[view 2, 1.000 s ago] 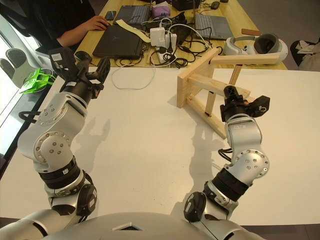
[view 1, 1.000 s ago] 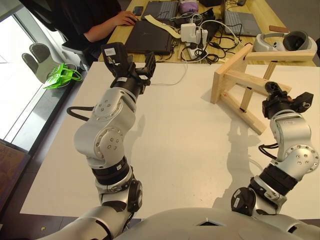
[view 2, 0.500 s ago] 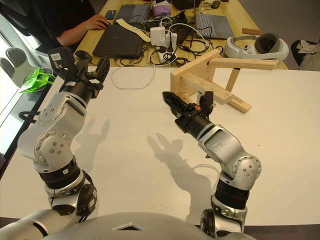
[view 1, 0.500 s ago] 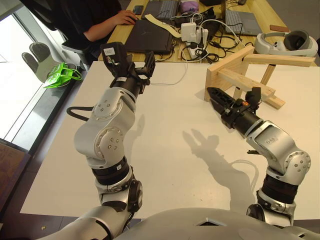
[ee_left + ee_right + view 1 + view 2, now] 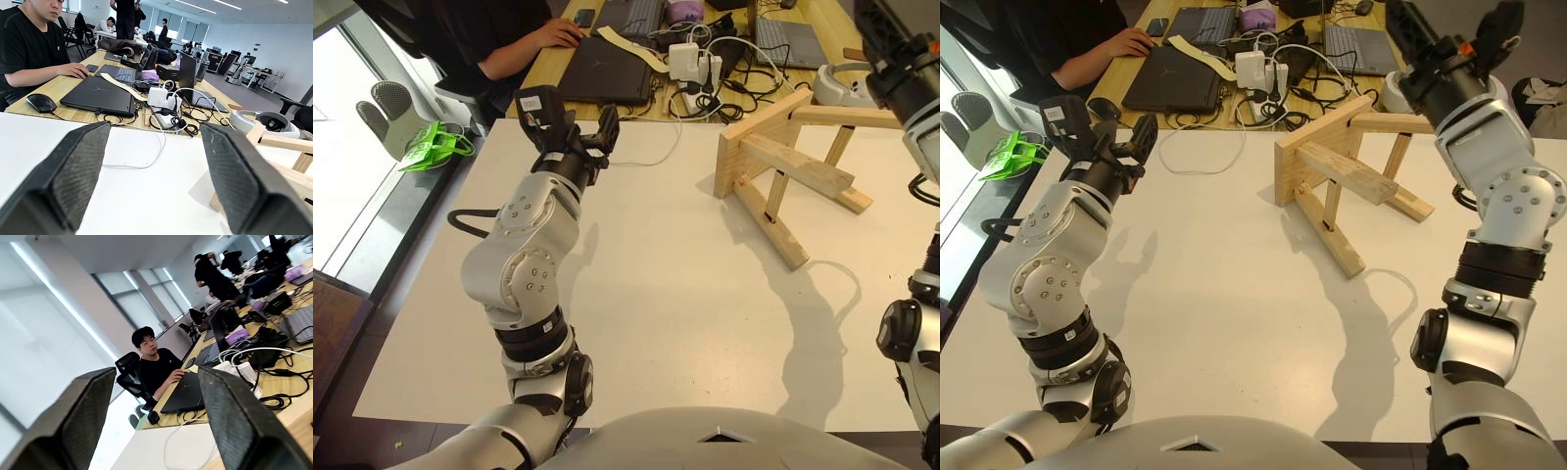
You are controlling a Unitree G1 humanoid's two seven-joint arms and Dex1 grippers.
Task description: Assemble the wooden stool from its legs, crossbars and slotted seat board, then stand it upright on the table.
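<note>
The wooden stool [image 5: 781,168] lies on its side at the back right of the white table [image 5: 636,294]. Its seat board [image 5: 1320,147] stands on edge and the legs point right. Nothing holds it. My right gripper [image 5: 1451,24] is raised high above and behind the stool, open and empty; its own wrist view shows the fingers [image 5: 244,421] spread with only the room between them. My left gripper [image 5: 576,125] stays lifted over the table's far left part, open and empty, well left of the stool [image 5: 281,161].
A wooden desk [image 5: 773,54] adjoins the table's far edge, with laptops, a power strip, cables and a headset [image 5: 847,80]. A person works at a laptop [image 5: 607,73] there. A white cable [image 5: 656,157] loops onto the table.
My right gripper was at the stool's leg a second ago, came away open, then rose high to the right. The stool has settled onto its side. The left arm kept still.
</note>
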